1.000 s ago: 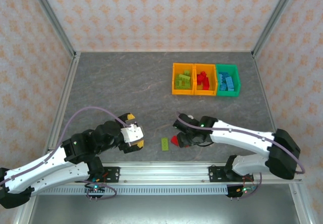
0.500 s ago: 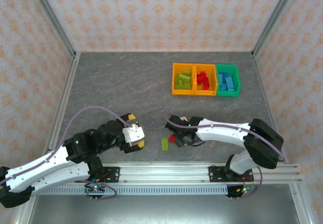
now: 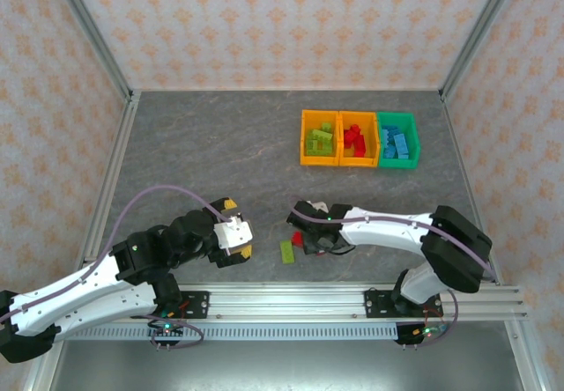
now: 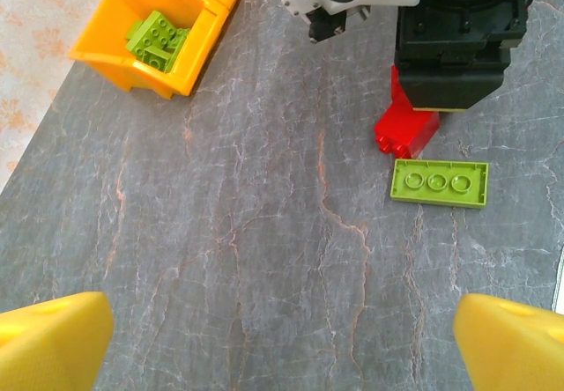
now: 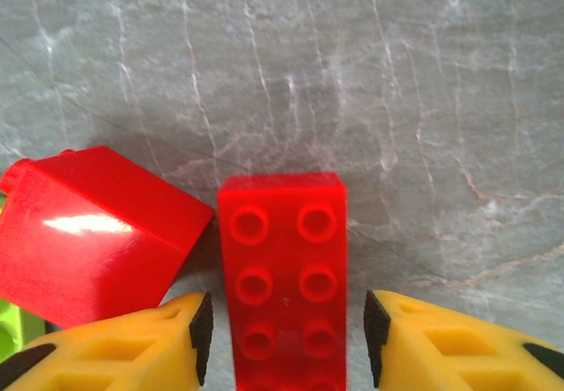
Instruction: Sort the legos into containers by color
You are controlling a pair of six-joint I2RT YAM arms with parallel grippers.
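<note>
In the right wrist view a red studded lego (image 5: 282,268) lies flat between my right gripper's (image 5: 286,320) yellow fingers (image 5: 132,347). The jaws are open, with a small gap to the brick on each side. A second red lego (image 5: 88,241) lies tipped on its side just left of it. A lime green flat lego (image 4: 438,182) lies beside them near the table's front. My left gripper (image 4: 282,343) hovers open over bare table, left of these bricks. At the back right stand three bins: orange with green legos (image 3: 319,138), orange with red legos (image 3: 357,138), green with blue legos (image 3: 397,140).
The grey marbled table (image 3: 211,162) is walled by patterned panels with metal posts. The right arm (image 3: 397,232) stretches low across the front from the right. The left arm's purple cable (image 3: 167,193) loops above it.
My right gripper has swung left along the table's front and now straddles a red lego. The loose red brick shifted slightly left. The left arm has stayed still.
</note>
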